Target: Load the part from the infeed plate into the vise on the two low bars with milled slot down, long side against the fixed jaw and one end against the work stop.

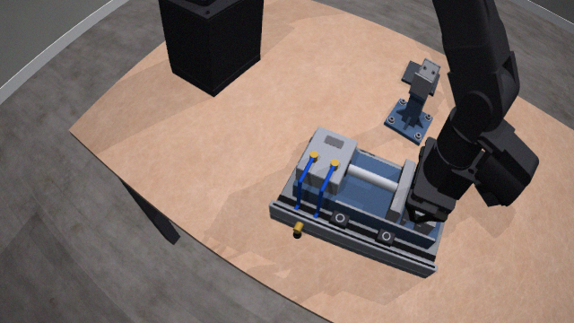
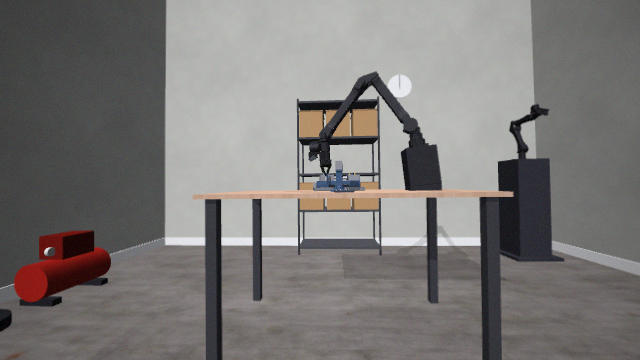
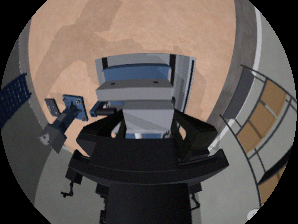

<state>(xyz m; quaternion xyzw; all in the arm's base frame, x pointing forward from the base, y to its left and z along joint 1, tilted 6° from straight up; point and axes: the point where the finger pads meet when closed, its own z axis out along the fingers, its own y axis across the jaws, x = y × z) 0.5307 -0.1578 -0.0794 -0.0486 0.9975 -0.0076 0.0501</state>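
The gripper (image 1: 422, 218) is lowered into the vise (image 1: 354, 211) at the end farthest from the air cylinder (image 1: 326, 162), and the part (image 3: 149, 121) is pinched between its fingers, which are held apart by the block's width. In the wrist view the part is seen as a pale grey block clamped between the two dark fingers, directly above the blue bed of the vise. In the top view the part itself is hidden under the wrist, so its exact seat cannot be told; only the gripper's tip is seen, just beyond the moving jaw (image 1: 400, 190) on the side away from the cylinder's rod (image 1: 372, 177), in the gap between that jaw and the far end of the vise. Whether the part is touching the low bars, the fixed jaw or the work stop cannot be told, nor which way the slot is turned. The V-block (image 1: 423, 81) on its blue foot is seen well apart from the vise, off one of its long sides, with nothing laid in it. The vise is set on a tan table top (image 1: 224, 148).
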